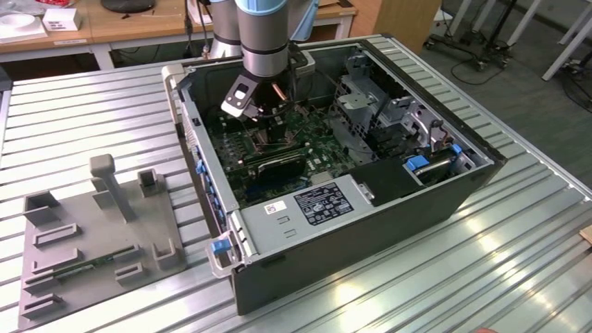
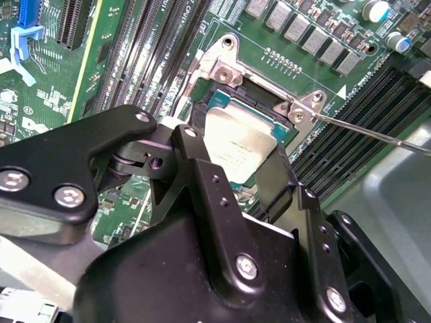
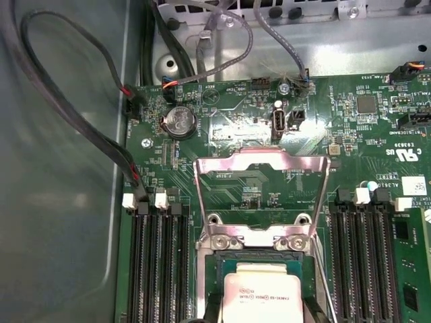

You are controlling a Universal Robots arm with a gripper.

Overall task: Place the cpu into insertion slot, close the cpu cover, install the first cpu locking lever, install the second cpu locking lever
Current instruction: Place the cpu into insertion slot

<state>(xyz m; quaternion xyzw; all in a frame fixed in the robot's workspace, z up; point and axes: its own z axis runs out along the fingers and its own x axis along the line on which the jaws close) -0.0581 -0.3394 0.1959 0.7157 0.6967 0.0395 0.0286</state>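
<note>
Misalignment is the likeliest trouble from here. The cpu [image 3: 262, 296] sits just over the insertion slot [image 2: 246, 101] and seems slightly off-square to it. If it went down askew or off-centre, a corner could ride up on the silver rim or press on the socket contacts. A slip in the grip would do the same harm.

The pincer [image 2: 237, 168] is drawn to a narrow span on the cpu. Its black fingers [image 2: 195, 168] bear on two opposite edges of the chip, whose dull silver top faces up. The slot lies directly under the pincer, its dark bed showing past the chip's far edge; whether the chip already touches it I cannot tell. Just beyond sit the hinge brackets [image 3: 259, 235]. Farther out, the cpu cover [image 3: 214, 163] lies swung open over the green motherboard [image 3: 222, 114]. A thin locking lever [image 2: 370, 132] runs off to one side of the pincer, unlatched, and black memory slots [image 3: 158, 269] flank it.
</note>
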